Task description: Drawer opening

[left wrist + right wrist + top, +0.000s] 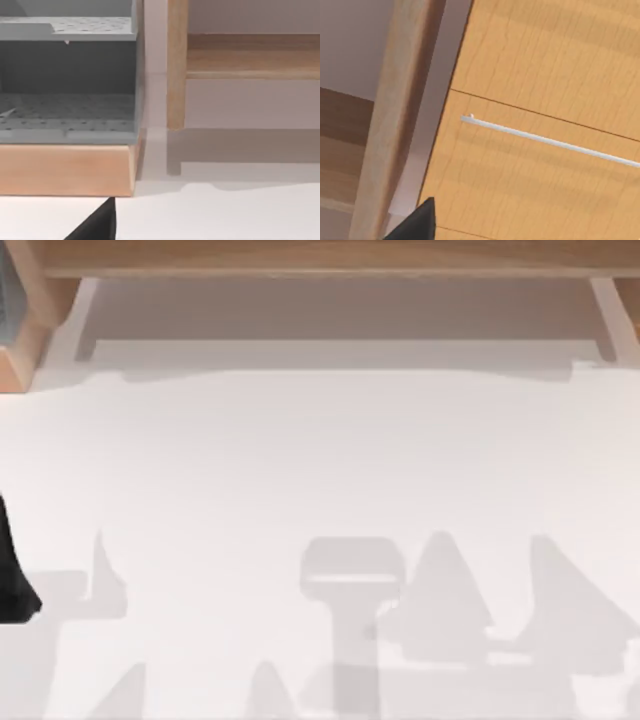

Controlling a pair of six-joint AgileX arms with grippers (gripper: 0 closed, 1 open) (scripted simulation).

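Looking down on the table (320,470), a wooden shelf (330,255) runs along its far edge, and everything sits relative to that. At the shelf's left end a wooden-fronted grey unit (67,85) with perforated trays stands on the table beside an upright post (176,65). The left arm (12,570) is a dark shape at the table's left edge, well short of the shelf; a black tip (97,225) of its gripper faces the grey unit, and I cannot tell how its fingers stand. Off the shelf's right side, the drawer (535,180) front fills the right wrist view, its thin silver handle (545,140) running across it. The right gripper's black tip (417,222) sits near the drawer; its fingers, too, I cannot tell.
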